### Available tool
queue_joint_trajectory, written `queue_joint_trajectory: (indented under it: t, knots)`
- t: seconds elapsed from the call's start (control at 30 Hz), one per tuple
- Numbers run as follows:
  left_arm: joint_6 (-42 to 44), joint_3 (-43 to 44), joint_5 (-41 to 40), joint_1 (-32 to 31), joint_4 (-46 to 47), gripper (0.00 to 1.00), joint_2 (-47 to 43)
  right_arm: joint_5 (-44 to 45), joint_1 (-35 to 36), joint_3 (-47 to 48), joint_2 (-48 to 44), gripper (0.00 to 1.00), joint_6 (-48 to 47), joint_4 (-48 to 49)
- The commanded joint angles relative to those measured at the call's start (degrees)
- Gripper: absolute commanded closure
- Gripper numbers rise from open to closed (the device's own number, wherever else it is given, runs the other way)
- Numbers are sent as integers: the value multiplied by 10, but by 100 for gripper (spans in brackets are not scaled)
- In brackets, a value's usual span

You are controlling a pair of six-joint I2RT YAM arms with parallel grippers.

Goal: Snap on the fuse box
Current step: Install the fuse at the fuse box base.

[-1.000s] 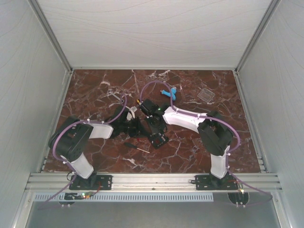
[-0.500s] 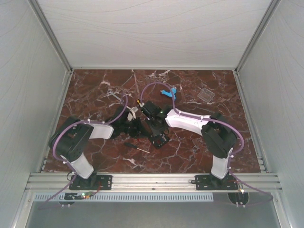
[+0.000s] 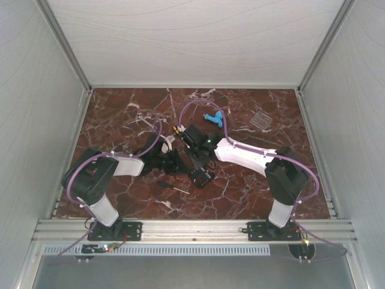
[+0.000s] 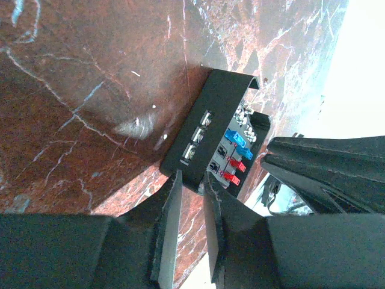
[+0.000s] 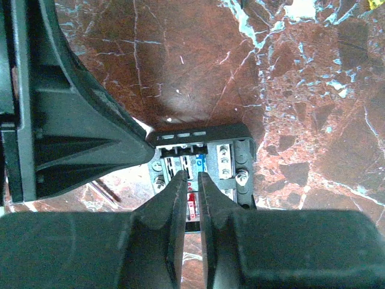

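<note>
The fuse box [image 3: 203,175] is a small black open box on the marble, with blue and red fuses showing inside in the left wrist view [image 4: 222,132] and the right wrist view [image 5: 231,159]. My left gripper [image 3: 180,165] reaches it from the left; in its own view [image 4: 191,177] the fingers pinch the box's near wall. My right gripper [image 3: 201,160] hangs right over the box, its fingers nearly together over the fuses [image 5: 191,176], with nothing between them. The clear square cover [image 3: 261,118] lies far off at the back right.
A light-blue plastic piece [image 3: 215,118] lies behind the grippers. A thin black-handled screwdriver [image 3: 173,187] lies just left of the box, nearer the front. Grey walls close in the marble table [image 3: 120,120] on both sides and at the back.
The right arm's elbow has swung out to the right and its wrist shifted slightly right over the box. The left arm and the fuse box have stayed put.
</note>
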Motion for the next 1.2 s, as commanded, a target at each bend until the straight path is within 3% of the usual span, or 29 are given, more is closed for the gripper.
queue_joint_trajectory:
  t: [0.0,0.47,1.17]
  knots:
    - [11,15,-5,-3,4,80,7,11,-5,-1,8,91,5,-3]
    - [10,17,-4,-3,5,80,10,11,-7,-9,38,100,10,-28]
    - [14,17,-8,-3,-2,81,8,39,-25,-86,87,100,11,-84]
